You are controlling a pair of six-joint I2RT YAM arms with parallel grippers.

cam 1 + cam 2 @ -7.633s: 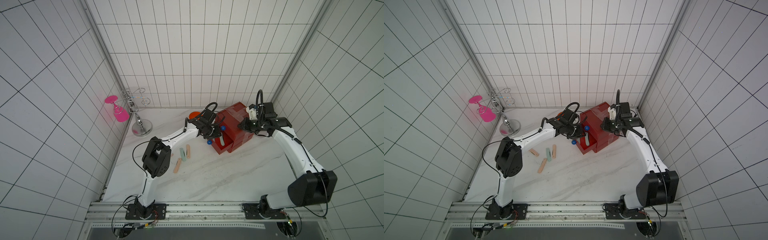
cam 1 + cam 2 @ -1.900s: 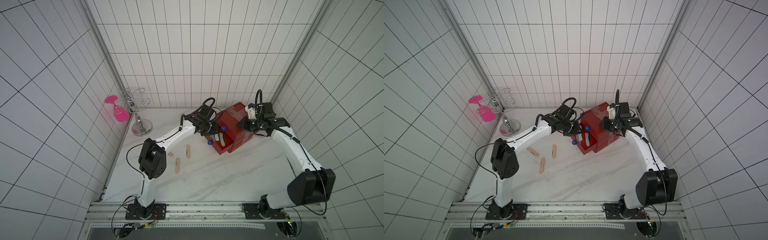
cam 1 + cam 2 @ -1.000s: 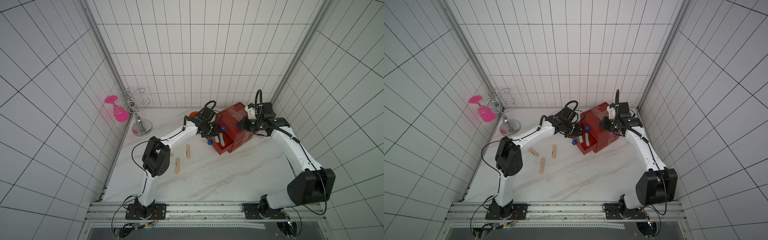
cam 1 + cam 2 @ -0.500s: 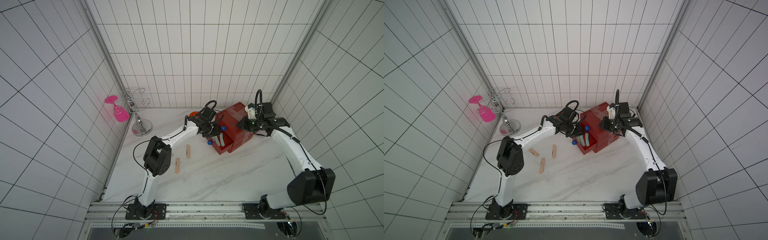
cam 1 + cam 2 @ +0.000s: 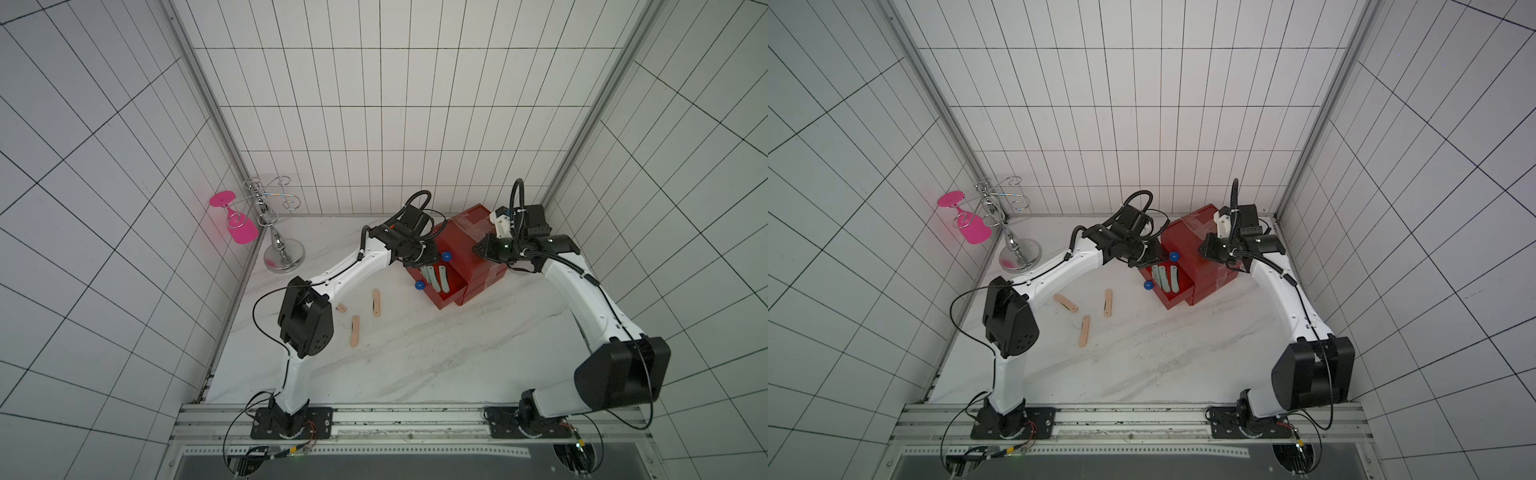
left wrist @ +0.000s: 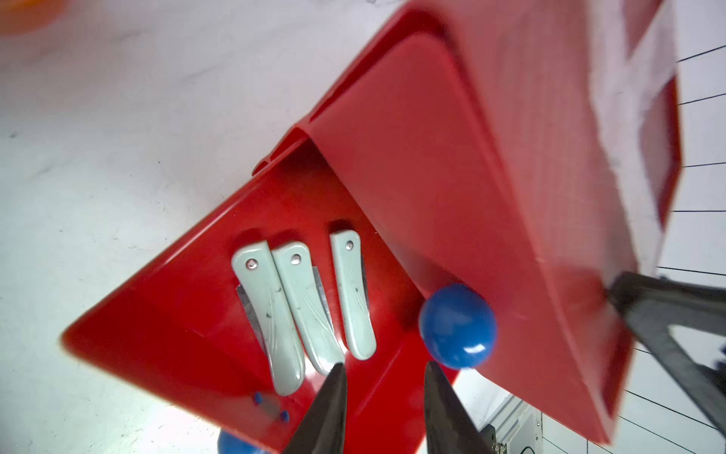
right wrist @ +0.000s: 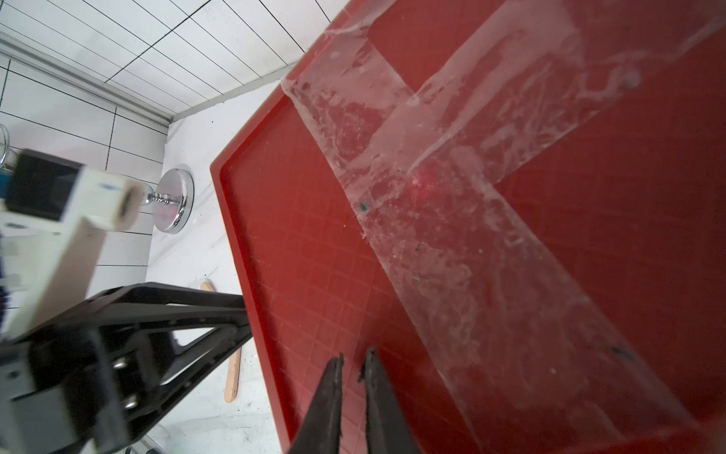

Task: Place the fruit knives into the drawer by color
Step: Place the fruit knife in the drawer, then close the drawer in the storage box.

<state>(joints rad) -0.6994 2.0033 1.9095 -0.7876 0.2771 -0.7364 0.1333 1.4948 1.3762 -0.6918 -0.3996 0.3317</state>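
The marble table [image 5: 415, 353] carries the red drawer [image 5: 461, 241] chest. The right jaws, nearly clenched on nothing, have their tips at its taped top. The left jaws are parted and empty over the pulled-out tray. Three mint-green fruit knives [image 6: 306, 306] lie just ahead of them, and the peach-pink fruit knives [image 5: 1084, 331] lie well apart on the table.

Bright, diffuse light leaves only soft, faint shadows, and the wall tiles [image 5: 104, 137] bow toward the edges in both top views. Just beside the left gripper [image 6: 384, 364], the blue knob [image 6: 457, 326] bears a white glint. Ahead of the right gripper [image 7: 355, 353], clear tape [image 7: 451, 220] glares.
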